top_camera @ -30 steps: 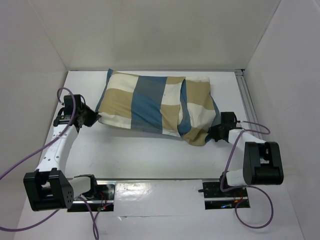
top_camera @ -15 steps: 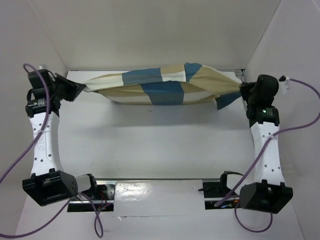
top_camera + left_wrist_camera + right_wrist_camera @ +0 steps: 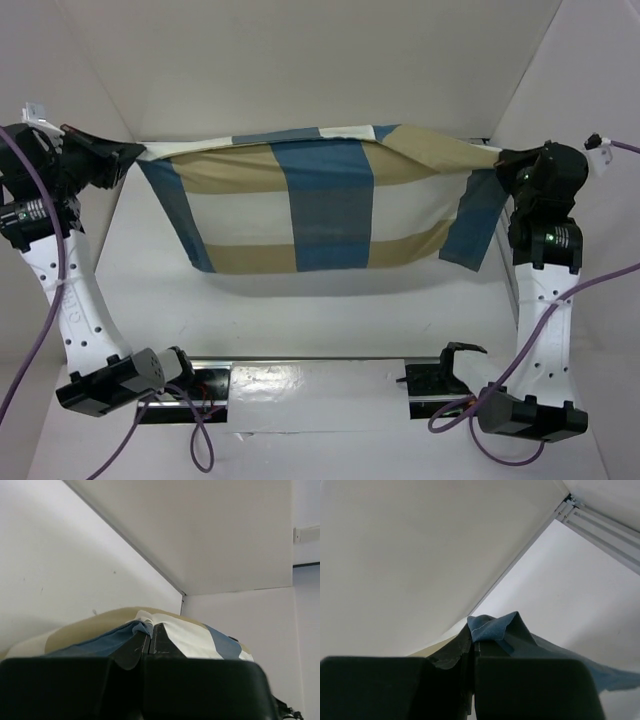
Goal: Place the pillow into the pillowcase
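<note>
While the left gripper (image 3: 137, 153) and right gripper (image 3: 501, 159) each clamp shut on an upper corner, the checked pillowcase (image 3: 320, 210) hangs stretched between them above the table (image 3: 300, 315), sagging full. No pillow shows; it is probably inside. Each pinch holds only a thin fold, so the weight could tear a corner free, or the pillow could slip out past the loose right flap.
</note>
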Controlling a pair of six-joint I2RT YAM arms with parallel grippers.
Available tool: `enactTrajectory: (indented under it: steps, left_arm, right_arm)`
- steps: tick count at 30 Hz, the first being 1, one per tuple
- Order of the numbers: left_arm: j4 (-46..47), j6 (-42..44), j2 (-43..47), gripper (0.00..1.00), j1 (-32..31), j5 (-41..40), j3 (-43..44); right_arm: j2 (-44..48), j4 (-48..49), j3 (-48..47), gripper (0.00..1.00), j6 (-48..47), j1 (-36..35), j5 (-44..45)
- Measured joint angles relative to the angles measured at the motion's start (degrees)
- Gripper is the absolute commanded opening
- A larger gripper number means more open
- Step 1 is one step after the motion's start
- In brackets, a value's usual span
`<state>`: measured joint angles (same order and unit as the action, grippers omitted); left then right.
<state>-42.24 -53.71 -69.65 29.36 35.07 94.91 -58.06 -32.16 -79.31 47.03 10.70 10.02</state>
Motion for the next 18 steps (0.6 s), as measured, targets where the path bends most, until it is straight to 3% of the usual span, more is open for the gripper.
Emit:
enactTrajectory:
  steps: [4,5,7,8,9,13,16,18]
  left_arm:
    - [2.2,0.2,-2.9,0.00,-3.5,-2.8,2.6]
    - [2.3,0.3,-5.2,0.00,-5.0,-3.4,3.9]
    - [3.5,1.5,-12.5,0.41,-7.9,-4.8,8.5]
    - [4.1,2.6,-17.7,0.59,-9.4,-5.8,12.1]
    - [4.4,3.8,-23.7,0.76,-10.4,-6.9,16.9]
    - [1.5,8.2,-46.2,0.81,-12.5,-12.3,33.8]
    - [-1.5,11.0,-50.3,0.81,-13.1,-16.0,30.7]
    - [-1.5,12.2,-47.8,0.72,-13.4,-17.9,23.8]
  right_arm:
    - [-4.8,1.7,-1.3,0.00,-0.2,0.9,-2.1]
    - [-7.8,2.4,-1.8,0.19,-0.1,1.2,-3.2]
    - [-16.4,4.5,-4.6,0.56,0.3,1.8,-6.3]
    - [-21.0,6.0,-6.4,0.82,0.4,2.1,-8.1]
    - [-27.7,7.6,-9.1,0.87,-0.2,2.4,-10.4]
    - [-44.4,9.3,-12.0,0.94,-2.2,2.7,-15.7]
    - [-44.3,8.7,-8.1,0.92,-3.5,2.6,-16.3]
    - [-41.4,9.1,-6.5,0.92,-4.8,2.3,-16.2]
